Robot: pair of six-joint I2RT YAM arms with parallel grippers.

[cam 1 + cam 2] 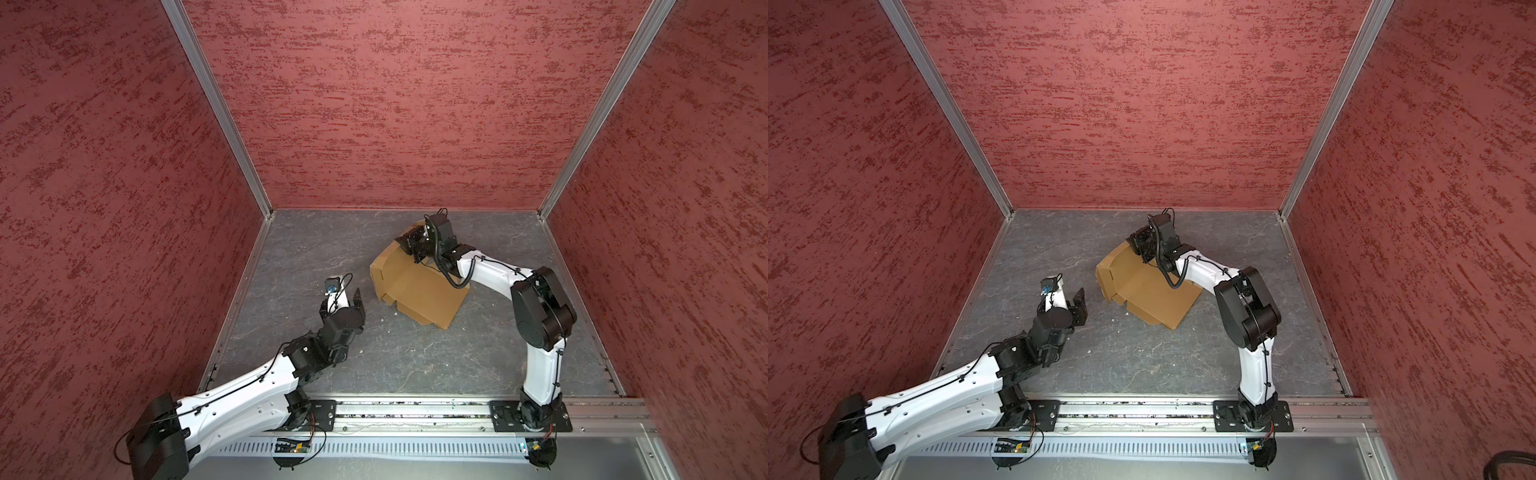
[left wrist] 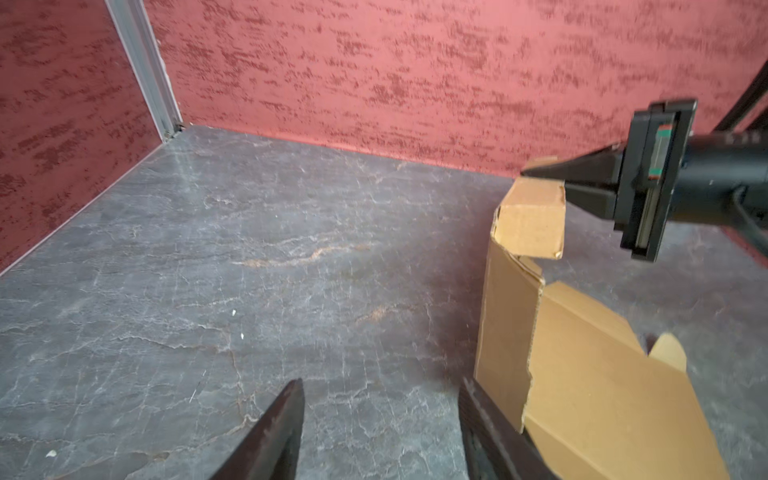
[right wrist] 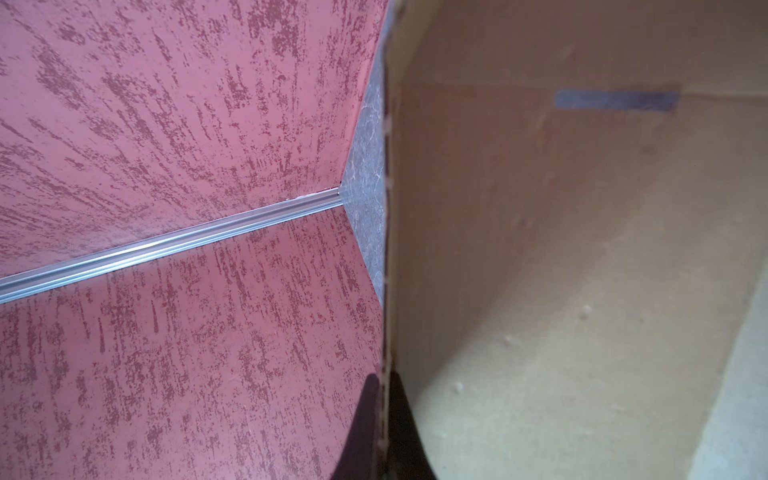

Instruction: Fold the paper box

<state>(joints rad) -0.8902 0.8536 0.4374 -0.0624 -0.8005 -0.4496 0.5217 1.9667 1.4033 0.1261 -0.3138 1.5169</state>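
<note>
The right fingers (image 3: pixel 363 432) pinch shut on a far raised flap of the paper box (image 1: pixel 419 291); the left fingers (image 2: pixel 272 434) stand open and empty, its upright side wall just beside them.

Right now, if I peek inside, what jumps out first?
Red speckled walls all around, and a half-folded paper box on the grey floor near the back. The right gripper pinches a raised edge at the box's back, while the left gripper hangs open nearby, holding nothing.
</note>
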